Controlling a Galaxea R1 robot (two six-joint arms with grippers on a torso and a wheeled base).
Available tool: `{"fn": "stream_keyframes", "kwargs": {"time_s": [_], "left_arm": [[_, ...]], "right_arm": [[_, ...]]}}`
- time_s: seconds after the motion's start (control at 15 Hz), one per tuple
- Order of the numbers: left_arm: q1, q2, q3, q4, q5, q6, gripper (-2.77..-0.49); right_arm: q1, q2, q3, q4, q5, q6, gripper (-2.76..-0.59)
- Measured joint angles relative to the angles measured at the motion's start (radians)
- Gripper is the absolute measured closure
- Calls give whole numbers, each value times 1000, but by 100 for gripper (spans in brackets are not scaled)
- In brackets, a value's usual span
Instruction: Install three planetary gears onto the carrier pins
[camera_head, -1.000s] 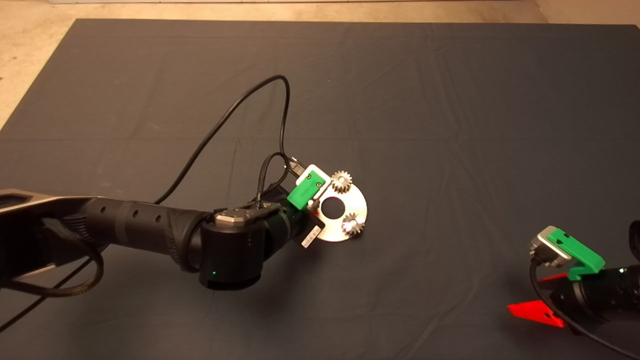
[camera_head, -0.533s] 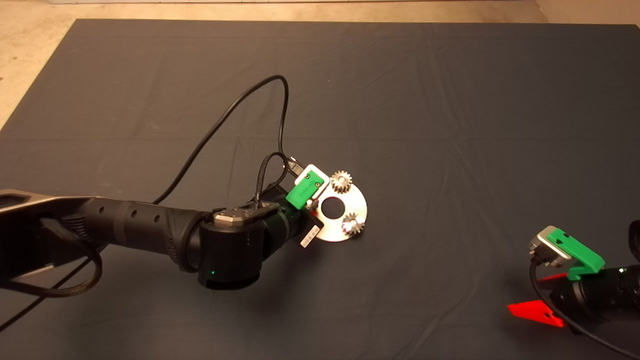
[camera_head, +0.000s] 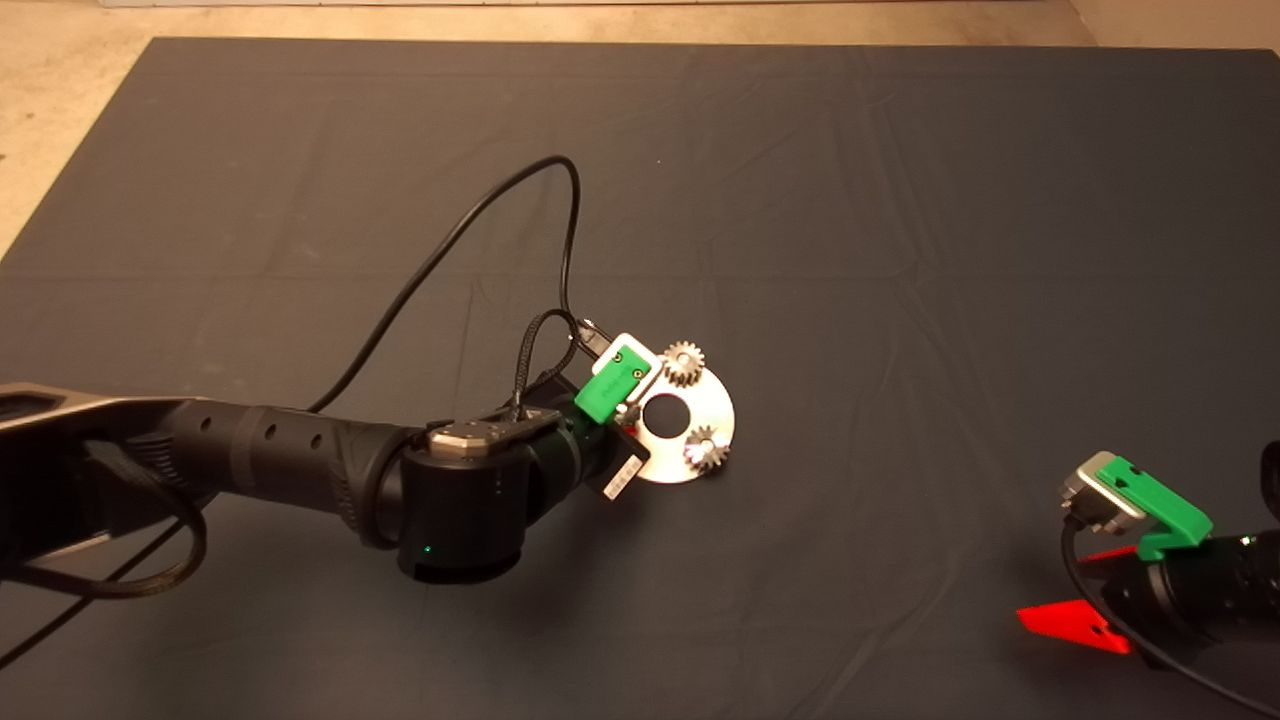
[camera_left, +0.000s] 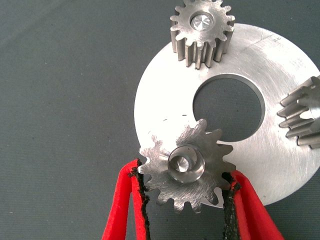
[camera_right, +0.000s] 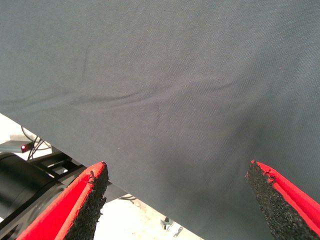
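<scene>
The left arm reaches in over the bench (camera_head: 900, 200) from the left. Its left gripper (camera_left: 186, 196) is clenched on the third gear (camera_left: 186, 165), with one red finger pressing on each side of the teeth. The gear sits low over the near part of the disc (camera_left: 280, 165), and a pin (camera_left: 181, 162) shows inside its hole. I cannot tell if the gear is all the way down yet.

The gear is small, grey and shiny, with pointy teeth all round and a round hole in the middle. It looks hard and a bit heavy for its size. The smooth metal could slip, so the soft black pads on the teeth are a good place to hold it. It has to stay flat, or it may jam on the pin.

A little further right, the first gear (camera_head: 684, 362) sits on its pin at the far side of the disc. The second gear (camera_head: 706, 449) sits on its pin at the right side. The disc is flat and silver, with a big hole in the middle.

Far to the right, the right gripper (camera_right: 177, 200) waits near the bench edge, released, holding nothing.
</scene>
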Motion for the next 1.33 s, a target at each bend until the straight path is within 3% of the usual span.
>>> {"fn": "stream_keyframes", "kwargs": {"time_s": [0.4, 0.67, 0.93, 1.33], "left_arm": [[4, -1, 0, 4, -3, 0, -59], [10, -6, -2, 12, -16, 1, -59], [10, -6, -2, 12, -17, 35, -59], [10, -9, -2, 11, -22, 38, -59]], "right_arm": [[0, -3, 0, 0, 1, 0, -206], [0, -20, 0, 0, 14, -1, -206], [0, -25, 0, 0, 14, -11, -206], [0, -30, 0, 0, 14, -15, -206]]}}
